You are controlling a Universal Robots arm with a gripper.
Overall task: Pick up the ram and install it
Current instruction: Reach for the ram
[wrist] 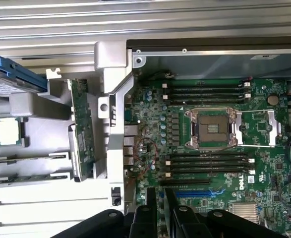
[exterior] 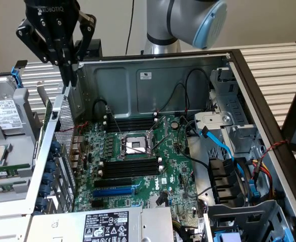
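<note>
The gripper (exterior: 70,74) and the arm (exterior: 188,22) are cut off by the exterior view's top edge. At the exterior view's left, the picture's edge cuts off part of the ram (wrist: 83,131), and its markings are too small to read. The hard drive (exterior: 4,113) runs off that view's left edge, and the power supply (exterior: 107,227) runs off its near edge.

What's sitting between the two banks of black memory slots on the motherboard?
The CPU socket sits there, clear in the wrist view and the exterior view.
</note>
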